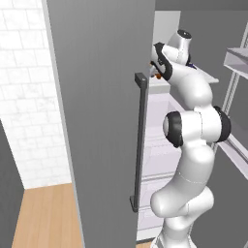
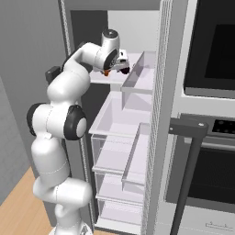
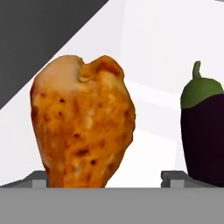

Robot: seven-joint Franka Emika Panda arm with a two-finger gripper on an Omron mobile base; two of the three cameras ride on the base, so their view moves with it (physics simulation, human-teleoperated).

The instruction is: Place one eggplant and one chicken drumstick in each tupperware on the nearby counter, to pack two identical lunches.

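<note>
Tool (image 2: pixel 123 69) reaches into the open fridge at the upper shelf (image 2: pixel 137 62), jaws spread wide, gripping nothing. Hand view: chicken drumstick (image 3: pixel 83 127) sits close between the two finger tips (image 3: pixel 37 178), orange-brown and mottled, not clamped as far as can be told. Eggplant (image 3: pixel 203 131), dark purple with green cap, stands just beside it. Fridge door (image 1: pixel 106 121) hangs open, with its dark handle (image 1: pixel 139 140).
</note>
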